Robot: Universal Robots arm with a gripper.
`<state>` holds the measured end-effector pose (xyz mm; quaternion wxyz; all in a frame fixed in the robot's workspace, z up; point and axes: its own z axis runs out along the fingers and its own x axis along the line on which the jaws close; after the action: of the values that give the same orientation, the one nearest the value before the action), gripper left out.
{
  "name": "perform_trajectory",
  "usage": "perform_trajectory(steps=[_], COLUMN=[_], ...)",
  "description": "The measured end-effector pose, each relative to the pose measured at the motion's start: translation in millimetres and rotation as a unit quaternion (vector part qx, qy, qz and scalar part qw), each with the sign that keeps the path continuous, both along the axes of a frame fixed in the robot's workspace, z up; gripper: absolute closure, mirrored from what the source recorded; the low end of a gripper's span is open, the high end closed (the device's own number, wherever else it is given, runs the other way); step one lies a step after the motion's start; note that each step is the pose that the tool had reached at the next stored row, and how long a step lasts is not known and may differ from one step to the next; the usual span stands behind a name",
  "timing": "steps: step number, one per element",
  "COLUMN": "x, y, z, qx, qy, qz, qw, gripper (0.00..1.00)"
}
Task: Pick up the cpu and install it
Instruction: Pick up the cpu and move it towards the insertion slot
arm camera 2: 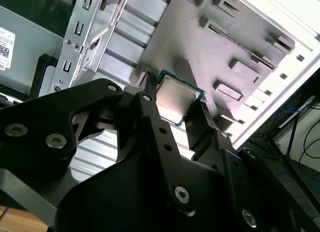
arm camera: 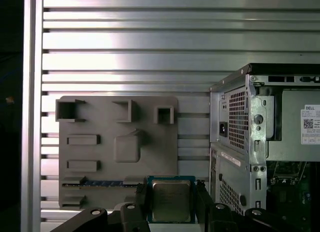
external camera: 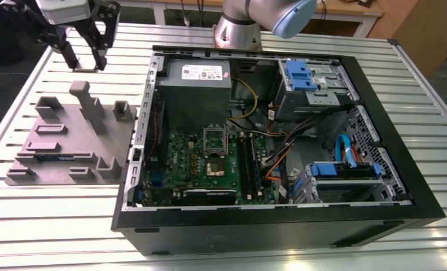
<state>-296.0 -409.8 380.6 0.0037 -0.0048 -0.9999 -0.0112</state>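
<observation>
1. Nearest the lens in the second wrist view are the black links of the pincer [arm camera 2: 176, 101]. Its fingers [arm camera 2: 150, 89] are closed onto two opposite edges of the cpu [arm camera 2: 179, 97] and pinch it between them.
2. In the first wrist view the cpu [arm camera: 171, 199] sits squarely between the finger ends with its silvery top showing. The grey fixture [arm camera: 117, 142] and the slatted table [arm camera: 125, 42] lie well beyond it.
3. In the exterior view the pincer [external camera: 86, 63] hangs above the table [external camera: 50, 237], past the far end of the fixture [external camera: 73, 141]. It is on the exterior view's left of the open computer case [external camera: 284, 228].
4. Step in hand, as I judge it: the pick-up looks done, since the chip is clear of the fixture, and the carry toward the case has yet to begin. The install is not yet done.
5. The socket [external camera: 212, 164] on the green motherboard [external camera: 174, 152] lies well apart from the pincer, inside the case.
6. The move ahead seems to call for three things:
   - a level chip and a steady pinch;
   - clearance over the case's side wall;
   - careful squaring with the socket before any release, because a thin chip held by its edges could tilt or slip.
</observation>
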Motion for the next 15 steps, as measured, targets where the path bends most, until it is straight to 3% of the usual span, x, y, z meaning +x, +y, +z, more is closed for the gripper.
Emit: perform_trajectory(steps=[15], x=[5.5], y=[0.0], z=[0.0], qx=[0.0000], qy=[0.0000], qz=[0.000], qw=[1.00000], gripper=[0.53])
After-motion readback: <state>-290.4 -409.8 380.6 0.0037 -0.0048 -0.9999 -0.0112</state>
